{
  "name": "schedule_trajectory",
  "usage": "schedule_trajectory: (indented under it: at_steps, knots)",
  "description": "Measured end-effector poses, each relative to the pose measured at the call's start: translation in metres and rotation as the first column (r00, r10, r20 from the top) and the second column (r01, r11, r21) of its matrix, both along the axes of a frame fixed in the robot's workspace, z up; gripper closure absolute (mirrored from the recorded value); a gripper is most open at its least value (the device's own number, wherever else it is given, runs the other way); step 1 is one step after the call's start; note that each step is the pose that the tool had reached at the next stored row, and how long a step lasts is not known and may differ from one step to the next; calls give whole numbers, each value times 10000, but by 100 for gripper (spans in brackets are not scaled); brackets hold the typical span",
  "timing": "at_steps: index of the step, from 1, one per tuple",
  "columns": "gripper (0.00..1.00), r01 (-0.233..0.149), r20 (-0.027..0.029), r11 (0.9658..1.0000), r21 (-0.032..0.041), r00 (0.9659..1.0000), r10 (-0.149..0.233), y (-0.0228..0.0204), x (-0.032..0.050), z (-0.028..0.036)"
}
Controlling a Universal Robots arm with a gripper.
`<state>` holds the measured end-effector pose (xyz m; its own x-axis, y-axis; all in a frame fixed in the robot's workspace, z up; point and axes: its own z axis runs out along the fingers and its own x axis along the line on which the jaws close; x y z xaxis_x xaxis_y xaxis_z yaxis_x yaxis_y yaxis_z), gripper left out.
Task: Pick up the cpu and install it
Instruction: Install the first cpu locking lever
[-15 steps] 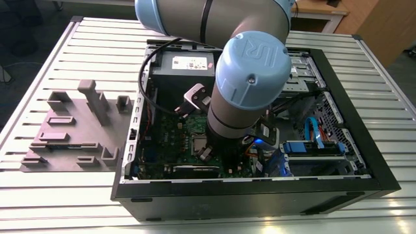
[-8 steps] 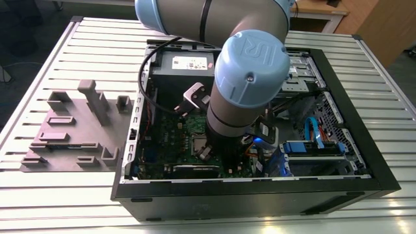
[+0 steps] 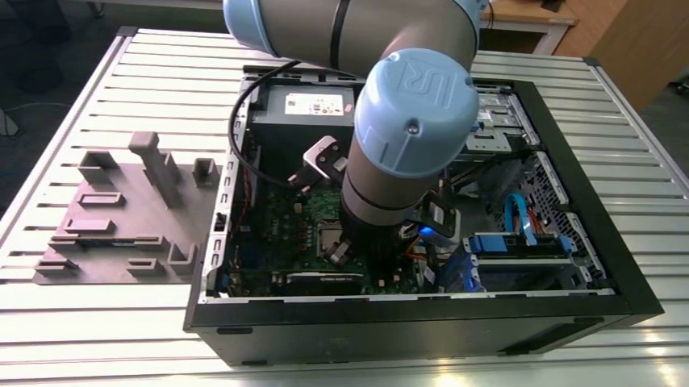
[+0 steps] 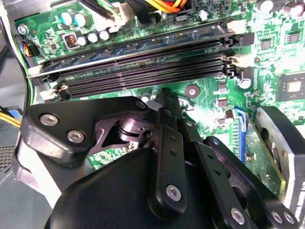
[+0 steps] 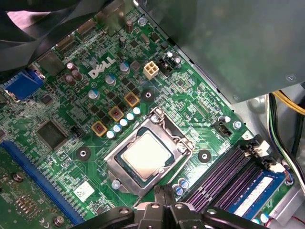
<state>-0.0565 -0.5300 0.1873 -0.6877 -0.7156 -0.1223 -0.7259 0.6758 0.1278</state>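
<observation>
The cpu [image 5: 145, 155], a small square chip with a pale silver top, lies flat inside the metal socket frame [image 5: 116, 167] on the green motherboard [image 5: 62, 105]. In the first wrist view my gripper [image 5: 165, 192] hovers just beside the socket's edge, near the memory slots. Its black fingers [image 5: 159, 198] are pressed together with nothing between them. In the second wrist view the same gripper [image 4: 167, 95] points at the board below the memory slots [image 4: 143, 67]. In the exterior view the gripper [image 3: 338, 251] reaches down into the open computer case [image 3: 582, 266] over the board.
A grey power supply box [image 3: 306, 105] with a white label stands at the case's far end. Blue drive brackets and cables [image 3: 517, 242] fill the exterior view's right side. A grey parts fixture [image 3: 119, 218] sits on the slatted table to the left. A memory stick [image 5: 250, 191] occupies one slot.
</observation>
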Motion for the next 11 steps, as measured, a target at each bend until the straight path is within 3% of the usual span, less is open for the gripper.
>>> schedule_trajectory:
  at_steps: [11]
  knots:
    - [90, 0, 1, 10000, 2, 10000, 0, 4, -1, 22]
